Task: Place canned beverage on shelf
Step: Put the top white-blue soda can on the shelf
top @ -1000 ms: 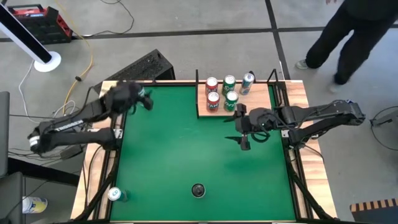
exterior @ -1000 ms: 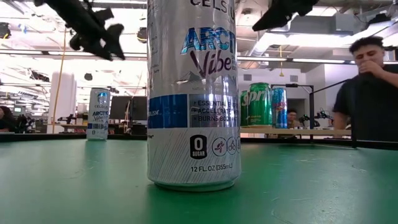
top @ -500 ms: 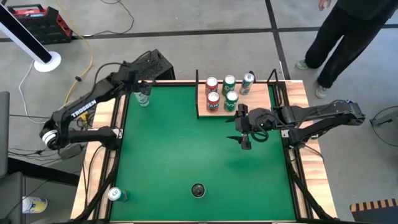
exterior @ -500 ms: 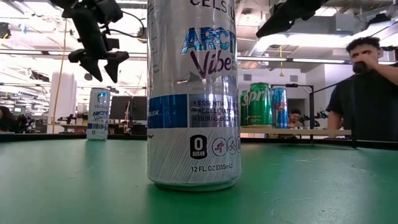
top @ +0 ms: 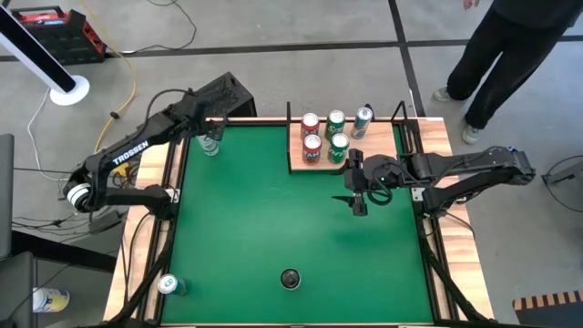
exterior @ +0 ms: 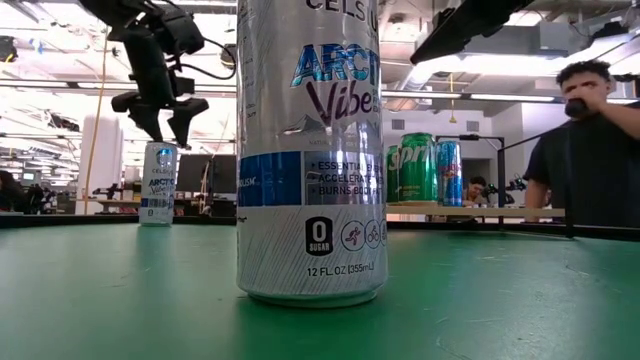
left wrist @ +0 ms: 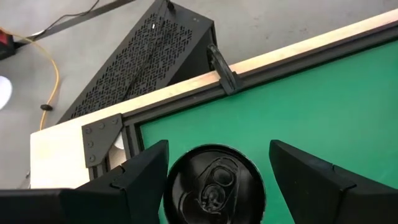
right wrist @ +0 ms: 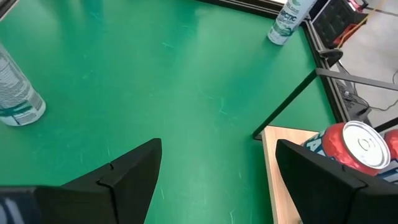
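A silver and blue canned beverage stands upright on the green table's far-left corner. My left gripper hangs open just above it, pointing down. In the left wrist view the can's dark top lies between the two fingers, and the low view shows the fingertips a little above the can. The light-wood shelf stands at the far edge right of centre and bears several cans. My right gripper hovers open over the table just in front of the shelf, with nothing between its fingers.
Another tall can stands near the front edge at centre and fills the low view. A third can stands at the near-left corner. A black perforated box sits beyond the far-left corner. A person stands beyond the far right.
My left gripper has swung toward the table's far-left corner, tipped to point downward and sunk until it hangs right over the can there. Its fingers have stayed open.
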`<action>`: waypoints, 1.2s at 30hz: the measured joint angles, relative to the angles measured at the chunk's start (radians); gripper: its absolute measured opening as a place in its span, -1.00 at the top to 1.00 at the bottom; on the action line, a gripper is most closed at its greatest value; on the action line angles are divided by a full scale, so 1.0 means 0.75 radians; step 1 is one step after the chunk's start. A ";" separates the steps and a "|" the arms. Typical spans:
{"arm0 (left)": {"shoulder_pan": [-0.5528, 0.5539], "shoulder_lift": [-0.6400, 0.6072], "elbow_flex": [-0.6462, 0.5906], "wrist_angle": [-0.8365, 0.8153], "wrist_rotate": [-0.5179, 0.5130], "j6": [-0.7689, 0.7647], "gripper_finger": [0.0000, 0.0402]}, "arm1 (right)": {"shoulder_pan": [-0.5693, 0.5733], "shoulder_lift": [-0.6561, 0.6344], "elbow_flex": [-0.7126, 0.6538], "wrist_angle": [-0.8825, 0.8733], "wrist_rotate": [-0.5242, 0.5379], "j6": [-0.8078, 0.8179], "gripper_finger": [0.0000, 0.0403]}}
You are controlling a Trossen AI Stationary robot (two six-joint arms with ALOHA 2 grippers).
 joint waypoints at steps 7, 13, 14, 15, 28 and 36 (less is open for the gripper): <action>-0.001 -0.001 -0.064 0.005 -0.047 -0.020 -0.31 | -0.010 0.000 0.000 -0.018 0.000 -0.019 -0.69; 0.000 -0.001 -0.068 0.001 -0.014 -0.014 -0.31 | -0.011 0.000 0.000 -0.016 0.000 -0.015 -0.69; 0.000 -0.001 -0.068 0.000 -0.010 -0.007 -0.31 | -0.011 0.000 0.000 -0.016 0.000 -0.012 -0.69; 0.000 -0.001 -0.068 -0.001 -0.006 -0.002 -0.31 | -0.011 0.000 0.000 -0.016 0.000 -0.011 -0.69; 0.000 -0.001 -0.069 -0.107 0.015 0.032 -0.25 | -0.011 0.000 0.000 -0.017 -0.001 0.026 -0.69; -0.002 -0.001 -0.070 -0.096 0.022 0.064 -0.24 | -0.011 0.000 0.000 -0.026 -0.001 0.052 -0.69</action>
